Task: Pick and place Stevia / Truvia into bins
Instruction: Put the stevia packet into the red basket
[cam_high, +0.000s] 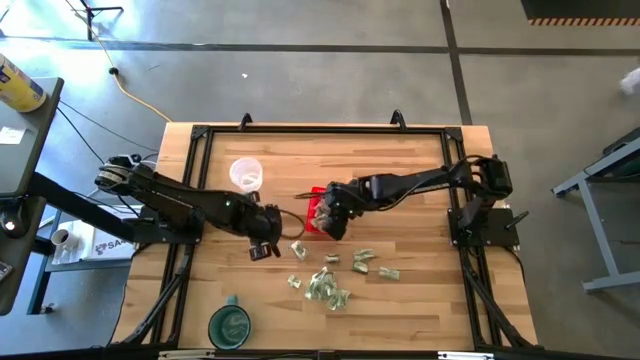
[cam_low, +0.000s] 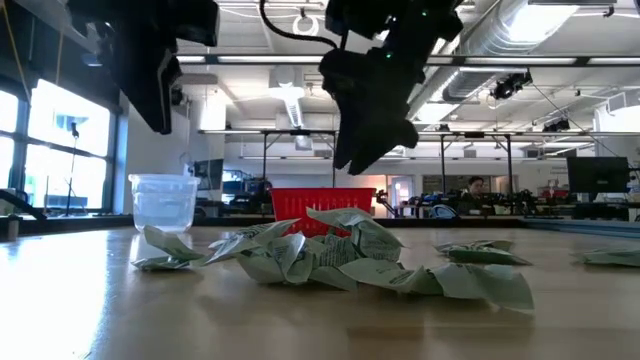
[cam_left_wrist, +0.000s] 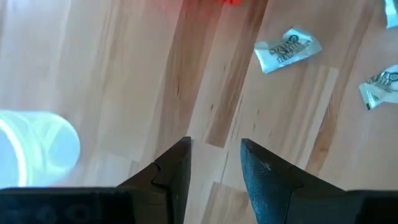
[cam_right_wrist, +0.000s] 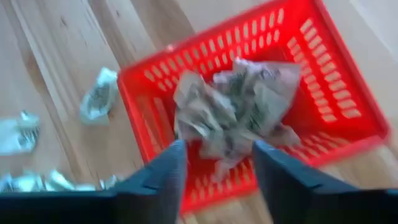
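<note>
The red mesh basket (cam_high: 313, 208) (cam_right_wrist: 323, 74) stands mid-table and holds a crumpled heap of pale green and white sachets (cam_right_wrist: 236, 106). My right gripper (cam_high: 328, 220) (cam_right_wrist: 214, 171) hovers open just above that heap, pointing down; the low view shows it over the basket (cam_low: 322, 208). More sachets (cam_high: 330, 278) (cam_low: 330, 255) lie loose on the wood nearer the near edge. My left gripper (cam_high: 265, 247) (cam_left_wrist: 214, 158) hangs open over bare wood left of the basket, with one sachet (cam_left_wrist: 287, 48) ahead of it.
A clear plastic cup (cam_high: 246, 175) (cam_low: 163, 205) stands left of the basket, toward the far edge. A round green cup (cam_high: 230, 325) sits near the near edge on the left. A black frame (cam_high: 320, 128) borders the tabletop.
</note>
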